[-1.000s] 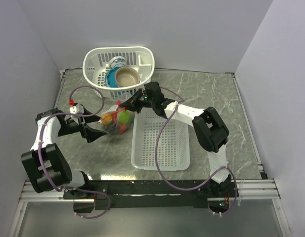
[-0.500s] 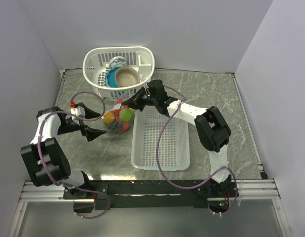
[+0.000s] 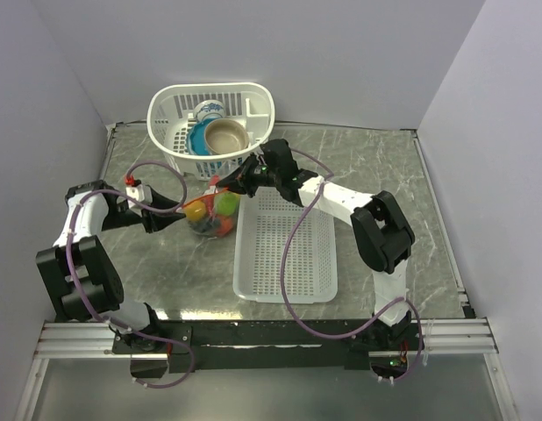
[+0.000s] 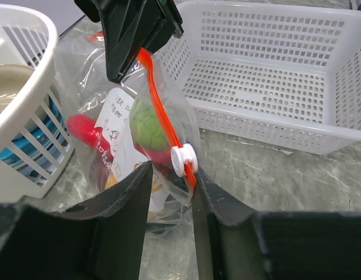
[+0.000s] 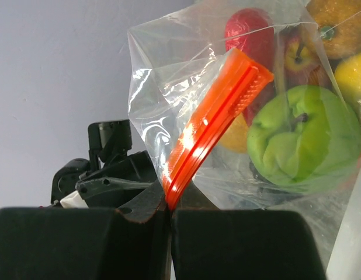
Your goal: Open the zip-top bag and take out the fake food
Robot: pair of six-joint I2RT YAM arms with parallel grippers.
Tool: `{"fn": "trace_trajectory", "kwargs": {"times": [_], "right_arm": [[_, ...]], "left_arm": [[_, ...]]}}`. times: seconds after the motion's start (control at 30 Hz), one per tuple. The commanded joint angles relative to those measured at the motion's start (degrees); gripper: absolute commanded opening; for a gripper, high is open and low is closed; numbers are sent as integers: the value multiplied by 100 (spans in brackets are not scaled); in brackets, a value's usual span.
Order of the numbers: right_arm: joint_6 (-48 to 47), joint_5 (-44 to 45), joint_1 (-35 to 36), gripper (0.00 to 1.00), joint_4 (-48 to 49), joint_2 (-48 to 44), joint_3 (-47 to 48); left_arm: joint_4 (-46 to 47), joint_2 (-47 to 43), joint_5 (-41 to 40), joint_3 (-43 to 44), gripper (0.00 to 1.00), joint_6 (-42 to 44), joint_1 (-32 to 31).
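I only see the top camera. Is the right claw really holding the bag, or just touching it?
Observer: Holding. The right wrist view shows the right gripper pinched shut on the end of the bag's orange zip strip.
Operator: Where's the little slider thing? I can't find it from up here.
Observer: The left wrist view shows a white slider low on the strip, sitting between the fingers of the left gripper.
Operator: Is it squeezing it?
Observer: Not yet, it seems. The fingers stand apart, with room left beside the slider.
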Motion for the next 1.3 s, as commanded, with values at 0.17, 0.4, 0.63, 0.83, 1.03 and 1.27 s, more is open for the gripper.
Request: {"fn": "trace_trajectory", "kwargs": {"times": [0.17,0.4,0.63,0.83,1.03,1.27], "right_arm": [[-97,-72,32,0,58,-464,426],[-413,-204,32,0,6,-508,417],[-2809,-22,-169,44,-1222,-911,986],[-6377,1464,198,100,-1386,-2358,413],[-8823,1625,972,100,-100,-2785,-120],[-10142,939,1385,100,-766,-2398,566]], "left_arm": [[-215,-101,1094,-169,30,449,-8],[-215,-13,1102,393,1,-183,166],[-241,-171,849,886,1,-772,703],[-233,-478,540,781,1,-1036,774],[-233,-453,479,1079,1,-1956,371],[-250,-75,233,2553,1,-4471,-236]]}}
